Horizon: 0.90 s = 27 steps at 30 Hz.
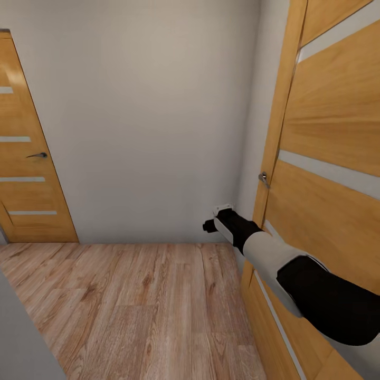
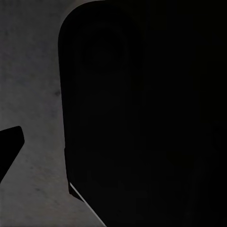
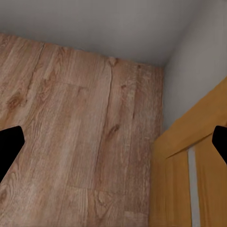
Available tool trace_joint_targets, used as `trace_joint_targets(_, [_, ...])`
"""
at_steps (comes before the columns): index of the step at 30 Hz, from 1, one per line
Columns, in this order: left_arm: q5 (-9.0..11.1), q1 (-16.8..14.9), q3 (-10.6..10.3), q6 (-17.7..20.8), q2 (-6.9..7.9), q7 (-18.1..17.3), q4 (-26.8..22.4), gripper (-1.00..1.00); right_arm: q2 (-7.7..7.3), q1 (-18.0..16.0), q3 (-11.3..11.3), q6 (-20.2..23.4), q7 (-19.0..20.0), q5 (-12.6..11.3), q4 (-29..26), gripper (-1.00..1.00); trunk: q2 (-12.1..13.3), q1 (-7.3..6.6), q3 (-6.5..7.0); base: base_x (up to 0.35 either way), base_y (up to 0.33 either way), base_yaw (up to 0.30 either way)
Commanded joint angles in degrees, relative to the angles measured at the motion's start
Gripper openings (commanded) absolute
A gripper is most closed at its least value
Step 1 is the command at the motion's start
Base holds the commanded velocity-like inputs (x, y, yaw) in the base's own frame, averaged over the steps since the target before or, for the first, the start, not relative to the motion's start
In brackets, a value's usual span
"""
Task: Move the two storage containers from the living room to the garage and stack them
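Beside wood door point(image 1: 327, 174), right end effector point(image 1: 217, 217) open, over plank floor point(image 1: 137, 301).

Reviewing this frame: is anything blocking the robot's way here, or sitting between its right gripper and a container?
No container is in sight, so that can't be judged. The right gripper reaches out beside a wood-panelled door at the robot's right; a grey wall stands straight ahead across the wood-plank floor.

Light wood-plank floor point(image 3: 80, 137) fills most of the frame; a plain grey-white wall point(image 3: 109, 23) runs across from nine to one o'clock, meeting a second wall point(image 3: 198, 71) in a corner near two o'clock; an orange wood-panelled door point(image 3: 189, 175) sits at five o'clock; two dark fingertips point(image 3: 8, 146) of the right gripper point(image 3: 113, 146) show at nine and three o'clock, spread wide apart with nothing between them.
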Motion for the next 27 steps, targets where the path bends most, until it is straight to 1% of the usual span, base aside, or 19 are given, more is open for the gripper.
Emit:
trace_joint_targets(1, [0.0,0.0,0.1,0.0,0.01,-0.1,0.0,1.00,0.00,0.0,0.4,0.2,-0.4,-0.6,0.0,1.00,0.0,0.00,-0.06,0.000,0.000,0.000])
trace_joint_targets(7, [0.0,0.0,0.1,0.0,0.02,-0.1,0.0,1.00,0.00,0.4,0.4,0.1,0.1,-0.5,0.1,1.00,0.0,0.00,-0.06,0.000,0.000,0.000])
trace_joint_targets(13, [0.0,0.0,0.1,0.0,0.06,-0.1,0.0,1.00,0.00,1.8,0.4,0.1,0.2,-0.3,0.2,1.00,0.0,0.00,-0.06,0.000,0.000,0.000])
trace_joint_targets(16, [0.0,0.0,0.1,0.0,0.08,-0.1,0.0,1.00,0.00,2.9,0.5,-0.3,0.3,-0.2,0.2,1.00,0.0,0.00,-0.06,0.000,0.000,0.000])
trace_joint_targets(17, [0.0,0.0,0.1,0.0,0.06,-0.2,0.0,1.00,0.00,4.4,0.7,-1.1,0.3,-0.2,0.2,1.00,0.0,0.00,-0.06,0.000,0.000,0.000])
trace_joint_targets(20, [0.0,0.0,0.1,0.0,0.05,-0.2,0.0,1.00,0.00,5.0,0.8,-1.4,0.3,-0.1,0.3,1.00,0.0,0.00,-0.06,0.000,0.000,0.000])
trace_joint_targets(21, [0.0,0.0,0.1,0.0,0.09,-0.2,0.0,1.00,0.00,5.2,0.9,-1.4,0.3,-0.2,1.1,1.00,0.0,0.00,-0.06,0.000,0.000,0.000])
trace_joint_targets(22, [0.0,0.0,0.1,0.0,0.08,-0.1,0.0,1.00,0.00,5.3,0.9,-1.5,1.1,-0.3,3.2,1.00,0.0,0.00,-0.06,0.000,0.000,0.000])
trace_joint_targets(23, [0.0,0.0,0.1,0.0,0.03,-0.1,0.0,1.00,0.00,9.4,0.9,-2.3,7.0,-0.1,9.0,1.00,0.0,0.00,-0.06,0.000,0.000,0.000])
trace_joint_targets(24, [0.0,0.0,0.1,0.0,0.05,-0.1,0.0,1.00,0.00,22.7,1.1,-11.8,10.5,4.3,11.4,1.00,0.0,0.00,-0.06,0.000,0.000,0.000])
trace_joint_targets(26, [0.0,0.0,0.1,0.0,0.07,-0.1,0.0,1.00,0.00,24.4,1.0,-12.8,10.5,5.1,11.7,1.00,0.0,0.00,-0.06,0.000,0.000,0.000])
trace_joint_targets(27, [0.0,0.0,0.1,0.0,0.08,-0.1,0.0,1.00,-0.16,26.4,1.0,-13.7,10.5,5.6,12.1,1.00,0.0,0.00,-0.06,0.000,0.000,0.000])
